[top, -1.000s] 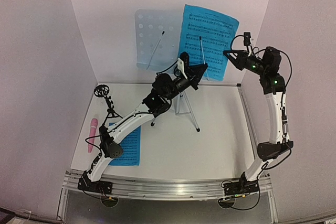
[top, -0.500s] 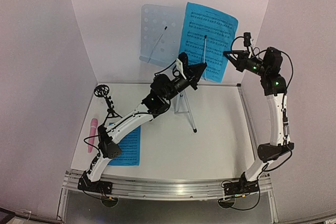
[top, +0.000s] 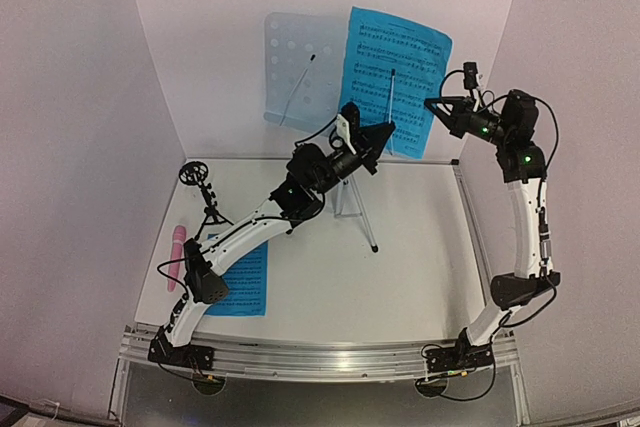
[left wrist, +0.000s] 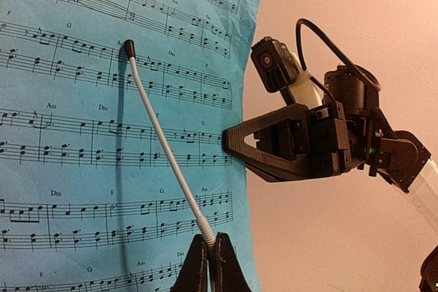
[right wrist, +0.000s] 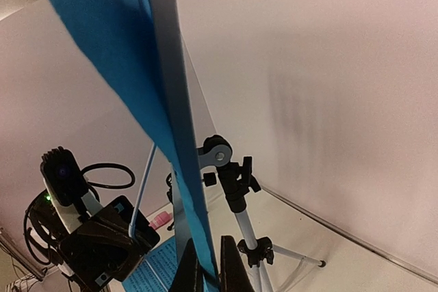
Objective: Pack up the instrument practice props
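The silver-tripod stand [top: 351, 203] carries its perforated pale-blue desk [top: 292, 69], tilted up at the back wall. One blue music sheet [top: 398, 65] lies against the desk. My right gripper [top: 434, 103] is shut on that music sheet's right edge [right wrist: 116, 52]. My left gripper [left wrist: 209, 259] is shut on the base of the white retaining wire [left wrist: 161, 152], which stands slightly off the music sheet [left wrist: 89, 135]. A second blue sheet [top: 241, 283] lies flat at the front left. The pink microphone [top: 177, 254] lies beside the small black mic stand [top: 203, 194].
White walls close in the back and both sides. The stand's silver legs [right wrist: 301, 254] spread over the table's middle. My left arm [top: 250, 232] stretches diagonally from the near left corner over the flat sheet.
My right gripper's jaws have closed on the sheet's edge. The desk has shifted slightly right, and the wire held by my left gripper has swung more upright.
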Motion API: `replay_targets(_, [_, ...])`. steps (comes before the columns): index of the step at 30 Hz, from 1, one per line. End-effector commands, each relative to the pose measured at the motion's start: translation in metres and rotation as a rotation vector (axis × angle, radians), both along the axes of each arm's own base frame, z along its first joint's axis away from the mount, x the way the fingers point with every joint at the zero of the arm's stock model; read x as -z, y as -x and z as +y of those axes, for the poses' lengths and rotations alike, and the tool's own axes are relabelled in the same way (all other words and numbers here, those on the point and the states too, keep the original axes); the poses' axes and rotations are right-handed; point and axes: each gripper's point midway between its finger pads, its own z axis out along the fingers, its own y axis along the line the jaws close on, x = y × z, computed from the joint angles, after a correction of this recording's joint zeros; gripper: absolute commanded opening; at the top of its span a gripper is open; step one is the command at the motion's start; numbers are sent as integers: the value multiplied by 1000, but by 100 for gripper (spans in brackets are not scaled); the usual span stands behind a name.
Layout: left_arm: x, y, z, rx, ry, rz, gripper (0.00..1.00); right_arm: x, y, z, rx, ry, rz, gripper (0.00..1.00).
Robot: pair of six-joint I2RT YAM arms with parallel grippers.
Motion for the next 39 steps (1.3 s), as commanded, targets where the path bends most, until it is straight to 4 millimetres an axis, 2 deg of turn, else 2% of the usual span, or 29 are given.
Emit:
replay_targets(1, [-6,1,8,-50,-28,-37,0,-39,28,-13,71,-59,-66,0])
replay_targets(10, [-5,1,7,-47,-24,-31,0,-44,34,-15,87,-60,-82,18])
replay_targets(16, [-5,1,8,-51,-26,-28,0,-41,37,-19,116,-51,-87,23])
replay_targets(24, [-5,1,8,-53,-27,-31,0,-37,30,-21,132,-60,-63,22])
replay_targets(30, [-5,0,7,-52,-26,-29,0,-39,20,-19,127,-78,-57,27])
replay_targets(39, [-6,0,7,-53,-22,-29,0,-36,13,-15,98,-93,-37,14])
